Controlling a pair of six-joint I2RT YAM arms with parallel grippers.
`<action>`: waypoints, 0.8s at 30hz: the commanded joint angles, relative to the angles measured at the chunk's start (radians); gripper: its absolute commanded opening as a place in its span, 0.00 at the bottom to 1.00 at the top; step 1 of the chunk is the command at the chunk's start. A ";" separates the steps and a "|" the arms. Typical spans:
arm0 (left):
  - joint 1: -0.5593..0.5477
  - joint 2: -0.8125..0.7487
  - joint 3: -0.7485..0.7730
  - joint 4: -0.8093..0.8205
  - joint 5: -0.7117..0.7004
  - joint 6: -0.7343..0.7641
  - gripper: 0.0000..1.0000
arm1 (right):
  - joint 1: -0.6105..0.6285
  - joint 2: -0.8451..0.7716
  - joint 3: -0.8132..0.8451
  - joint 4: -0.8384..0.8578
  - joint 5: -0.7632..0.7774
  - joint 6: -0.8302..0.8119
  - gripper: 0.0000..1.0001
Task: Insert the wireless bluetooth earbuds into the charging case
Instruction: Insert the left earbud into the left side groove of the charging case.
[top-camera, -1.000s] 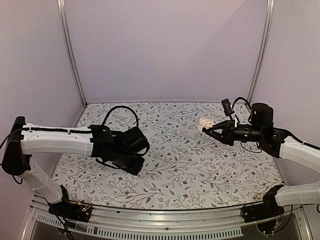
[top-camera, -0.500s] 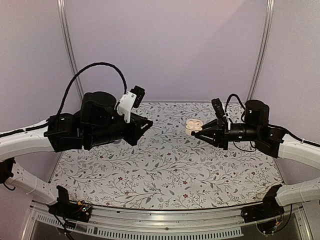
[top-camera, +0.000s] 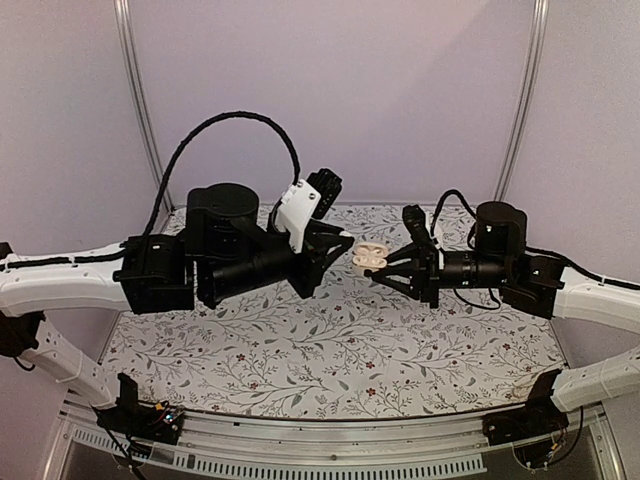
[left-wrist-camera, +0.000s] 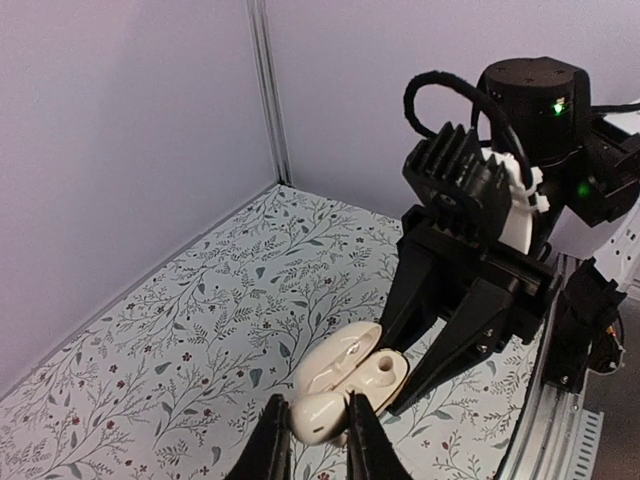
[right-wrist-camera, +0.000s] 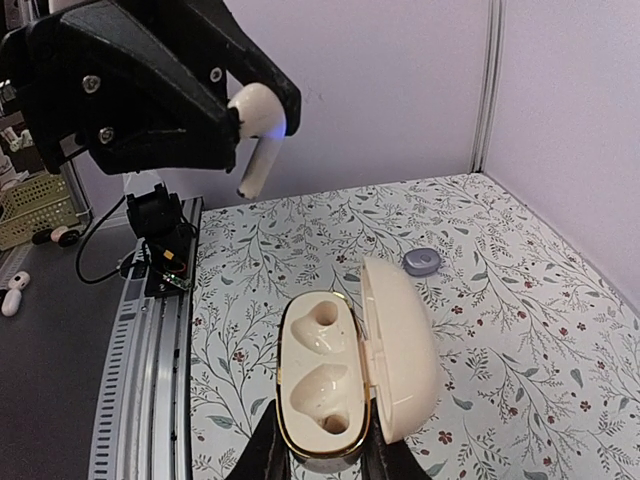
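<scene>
Aloft, earbud (right-wrist-camera: 258, 120) in left tool (left-wrist-camera: 318, 440), case (right-wrist-camera: 320, 370) in right tool (right-wrist-camera: 322, 452).

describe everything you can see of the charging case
The charging case is a small cream clamshell of glossy plastic, with a gold-coloured rim around the base. Its rounded lid stands open, hinged along one long side. Both moulded wells in the base look empty. It is held up off the floral table, pinched at one end between the fingers of the right claw. Nothing else touches it; an earbud hangs nearby, apart.
</scene>
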 joint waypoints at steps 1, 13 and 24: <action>-0.013 0.031 0.043 0.035 -0.009 0.049 0.10 | 0.016 0.007 0.035 -0.011 0.045 -0.009 0.00; -0.012 0.052 0.039 0.051 0.009 0.062 0.10 | 0.021 0.019 0.041 0.005 0.030 0.022 0.00; -0.012 0.071 0.038 0.036 0.013 0.098 0.08 | 0.022 0.021 0.066 0.001 0.008 0.075 0.00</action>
